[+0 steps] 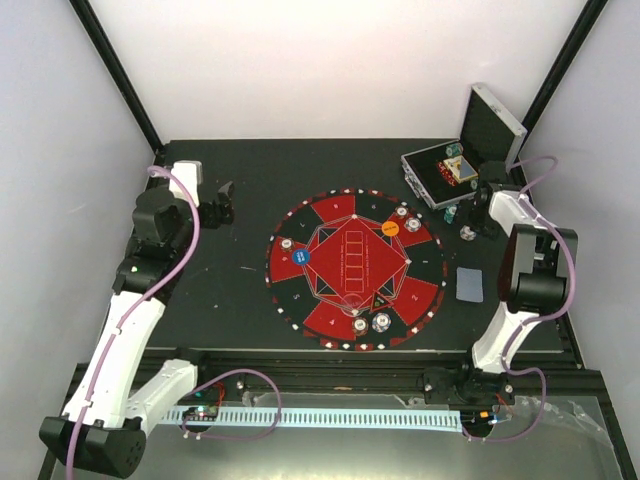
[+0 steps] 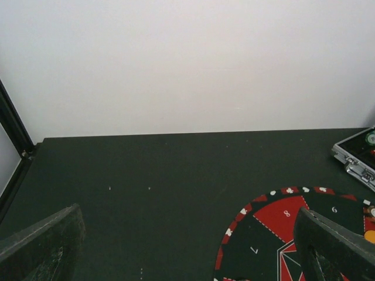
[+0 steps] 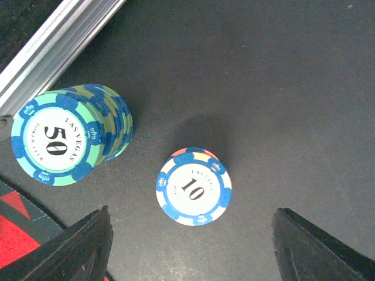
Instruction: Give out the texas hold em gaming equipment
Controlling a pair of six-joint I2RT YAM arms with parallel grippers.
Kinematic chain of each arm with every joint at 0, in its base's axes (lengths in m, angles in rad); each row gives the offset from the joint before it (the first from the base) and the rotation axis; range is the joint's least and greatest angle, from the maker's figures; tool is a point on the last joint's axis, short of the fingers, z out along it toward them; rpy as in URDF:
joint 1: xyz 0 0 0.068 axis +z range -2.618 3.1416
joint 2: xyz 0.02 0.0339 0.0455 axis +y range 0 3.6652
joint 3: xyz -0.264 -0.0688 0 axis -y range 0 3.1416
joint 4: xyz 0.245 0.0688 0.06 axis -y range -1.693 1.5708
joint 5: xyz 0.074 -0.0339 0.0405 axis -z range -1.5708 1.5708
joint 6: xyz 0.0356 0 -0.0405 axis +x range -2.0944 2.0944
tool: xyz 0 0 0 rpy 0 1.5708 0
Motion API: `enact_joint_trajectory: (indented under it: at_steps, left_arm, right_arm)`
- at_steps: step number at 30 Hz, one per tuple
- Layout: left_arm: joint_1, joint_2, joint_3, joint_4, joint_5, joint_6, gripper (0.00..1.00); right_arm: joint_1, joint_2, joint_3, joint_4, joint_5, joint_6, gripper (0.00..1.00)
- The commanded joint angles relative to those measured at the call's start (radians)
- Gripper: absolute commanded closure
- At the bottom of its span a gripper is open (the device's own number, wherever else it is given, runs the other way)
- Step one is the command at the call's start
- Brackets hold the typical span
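Note:
In the right wrist view my right gripper [image 3: 193,249] stands open over the black table. A short stack of white-and-blue "10" chips [image 3: 194,187] lies just ahead of its fingers [image 3: 76,249], between them but untouched. A taller teal "50" chip stack [image 3: 64,137] stands to the left. From above, the right gripper [image 1: 474,220] hovers by these chips [image 1: 467,234], right of the mat [image 1: 300,310]. Chips [image 1: 401,213], a blue disc [image 1: 303,256], an orange disc [image 1: 390,229] and a black triangle [image 1: 381,300] lie on the mat. The left gripper [image 1: 225,200] is open and holds nothing.
The silver case [image 1: 455,165] stands open at the back right, with its rim [image 3: 58,41] close to the teal stack. A grey-blue card stack [image 1: 469,284] lies right of the mat. The left wrist view shows the mat's edge [image 2: 263,234] and the case corner [image 2: 354,158].

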Motion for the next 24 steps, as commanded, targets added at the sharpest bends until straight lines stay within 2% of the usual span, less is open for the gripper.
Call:
enact_joint_trajectory:
  at_steps: [1,24]
  left_arm:
    - [-0.006,0.0,0.009,0.027,-0.018,0.029,0.01]
    - [-0.004,-0.03,-0.02,0.028,-0.04,0.037,0.01]
  right_arm:
    - [-0.005,0.042,0.031,-0.022,-0.015,-0.026,0.25]
    - [-0.008,0.164,0.065,-0.023,-0.024,-0.032,0.37]
